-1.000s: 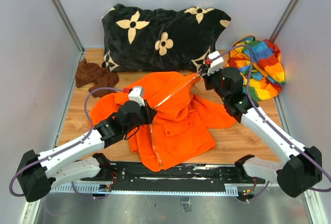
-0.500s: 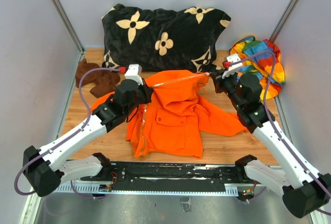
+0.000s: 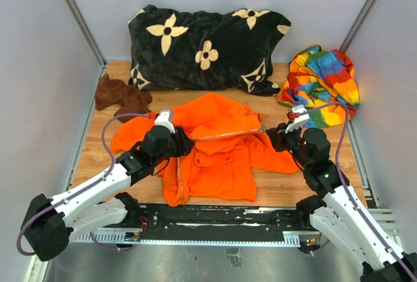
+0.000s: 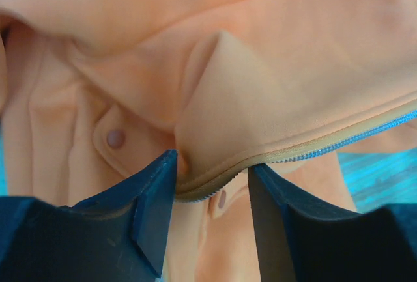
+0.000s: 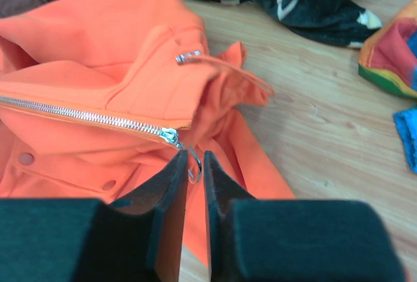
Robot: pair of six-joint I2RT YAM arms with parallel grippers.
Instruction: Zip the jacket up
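Observation:
The orange jacket [image 3: 218, 161] lies spread on the wooden table [image 3: 296, 187] between my two arms. My left gripper [image 3: 180, 144] sits at its left front edge. In the left wrist view the left gripper [image 4: 210, 176] is open, and the pale zipper strip [image 4: 306, 155] of the jacket [image 4: 293, 67] runs across the gap between its fingers. My right gripper [image 3: 270, 140] is at the jacket's right side. Its jaws [image 5: 194, 168] stand a narrow gap apart around the zipper's ring pull [image 5: 195, 165], just below the metal slider [image 5: 171, 135] at the end of the silver zipper teeth [image 5: 91, 118].
A black pillow with cream flowers [image 3: 208, 44] lies along the back of the table. A rainbow-striped cloth [image 3: 322, 83] is bunched at the back right and a small brown cloth [image 3: 117, 96] at the back left. Grey walls close in both sides.
Both arms came down and back toward the near edge. The jacket, stretched taut between them, now lies slack on the table. Both grippers have opened from shut.

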